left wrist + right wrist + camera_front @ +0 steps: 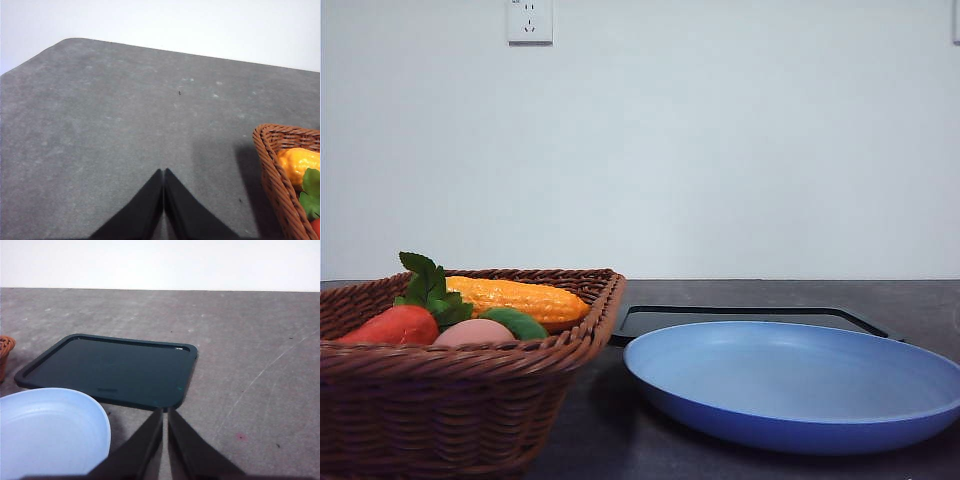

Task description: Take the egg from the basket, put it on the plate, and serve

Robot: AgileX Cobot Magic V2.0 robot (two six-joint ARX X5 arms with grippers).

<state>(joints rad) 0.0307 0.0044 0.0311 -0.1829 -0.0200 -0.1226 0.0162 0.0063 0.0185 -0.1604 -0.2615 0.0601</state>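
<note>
The egg (472, 333) sits mostly hidden behind the basket (450, 400) rim; the plate (800, 385) runs off the frame's right edge.

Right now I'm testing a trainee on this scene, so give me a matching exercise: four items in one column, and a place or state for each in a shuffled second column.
1. egg
2. plate
3. black tray
4. left end effector

A. shut, above bare table
B. in the basket, between red and green vegetables
C. lies behind the plate
D. empty, right of the basket

Pairs: 1-B, 2-D, 3-C, 4-A
</note>
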